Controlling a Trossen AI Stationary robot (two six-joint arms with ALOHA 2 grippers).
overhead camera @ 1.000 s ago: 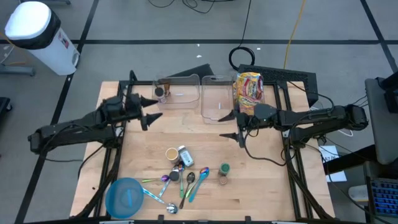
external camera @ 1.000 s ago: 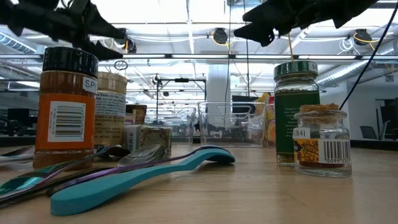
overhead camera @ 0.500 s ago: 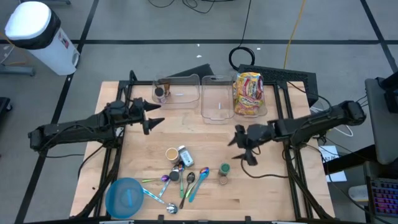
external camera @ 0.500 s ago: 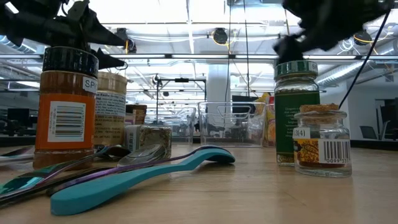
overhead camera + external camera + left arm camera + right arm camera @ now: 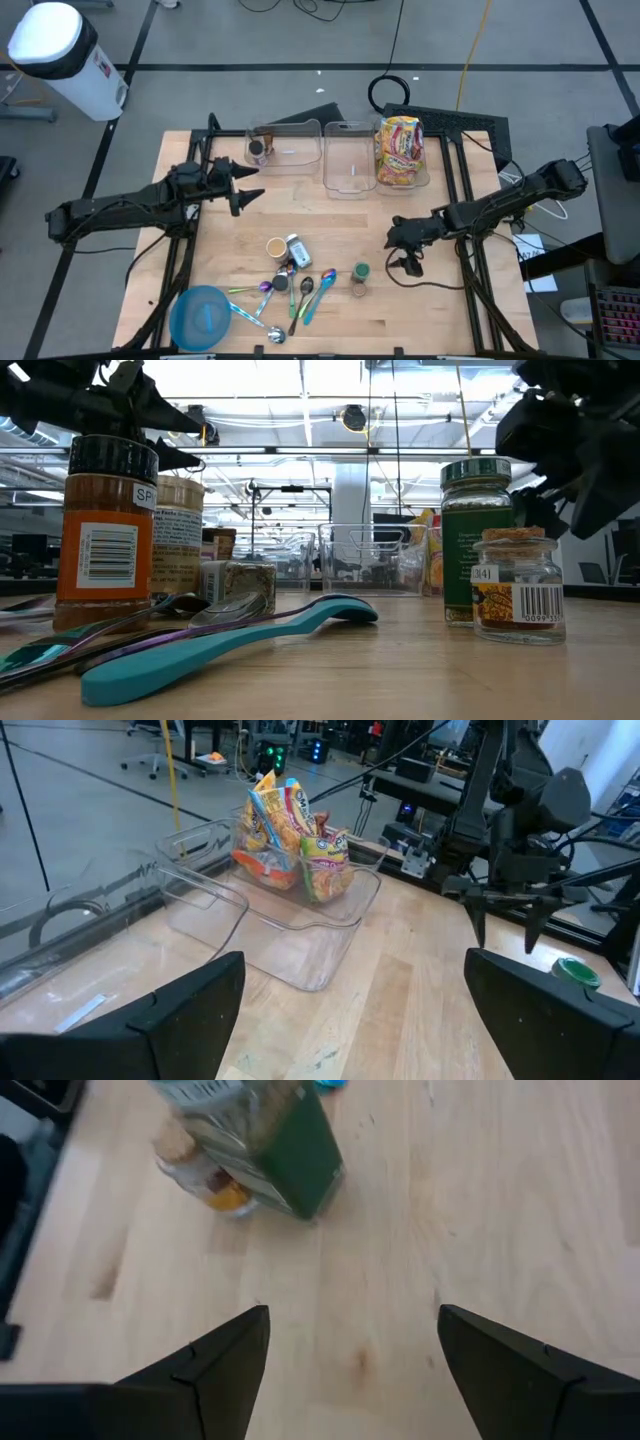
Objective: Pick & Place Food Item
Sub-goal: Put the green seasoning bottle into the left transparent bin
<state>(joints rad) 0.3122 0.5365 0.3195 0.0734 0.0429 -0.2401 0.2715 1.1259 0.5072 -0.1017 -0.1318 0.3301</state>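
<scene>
Could easily tip the green-lid jar [image 5: 360,271] beside the cork jar [image 5: 357,288] with right gripper [image 5: 404,264] spread empty nearby, snack bags [image 5: 399,150] already binned, left gripper [image 5: 243,186] wide, idle

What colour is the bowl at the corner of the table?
The bowl is light blue. It shows best in the high view, near the spoons.

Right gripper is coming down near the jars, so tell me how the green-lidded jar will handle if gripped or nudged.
The green-lidded jar looks like rigid glass, so probably stiff, smooth and breakable. It stands tall and upright, so a high nudge might tip it. The cork-topped jar stands right beside it and could get knocked.
</scene>
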